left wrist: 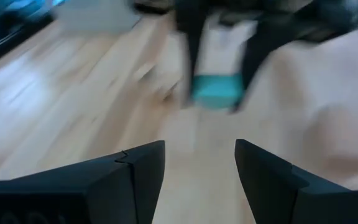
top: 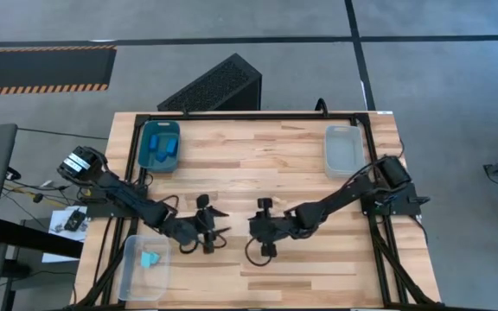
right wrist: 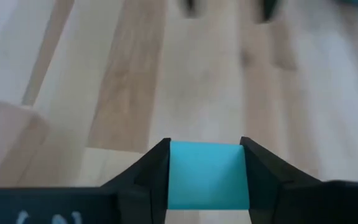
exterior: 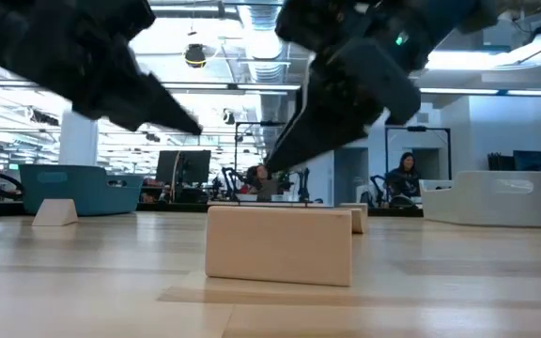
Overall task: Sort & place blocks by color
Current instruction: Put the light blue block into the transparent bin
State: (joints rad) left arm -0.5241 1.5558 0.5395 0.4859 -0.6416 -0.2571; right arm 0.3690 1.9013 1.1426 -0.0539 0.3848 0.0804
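Sorting is looking part done, judged from how things are lying now. Going left to right in the high view: the teal bin (top: 160, 146) at the table's far left is already holding dark blue blocks (top: 166, 151), approx two or three, exact count unclear; nearer the front edge, the clear bin (top: 141, 266) is holding one light cyan block (top: 151, 258). The left gripper (top: 207, 226) is hovering near table centre w/ its jaws parted and nothing between them, as its own wrist view is showing bare wood in the gap. Just right of it, the right gripper (right wrist: 207, 182) is clenching a second light cyan block (right wrist: 207, 184); the fingers (right wrist: 260, 171) are pressing flat on both sides, and the block is sitting just above the table, btwn the two arms at centre. Far right, a second clear bin (top: 344, 149) is looking empty, so tan pieces are prob. still to go: the low view is showing a tan wood block (exterior: 279, 244) up close, another tan block (exterior: 358, 217) behind it, and a small wedge-like tan piece (exterior: 54, 212) near the teal bin. Materials: the table (top: 266, 155) is pale butcher-block wood w/ visible plank seams; tan blocks are matte, square-edged, unpainted; cyan blocks are smooth, flat-faced; bins are thin plastic w/ rounded corners, one opaque, two translucent.
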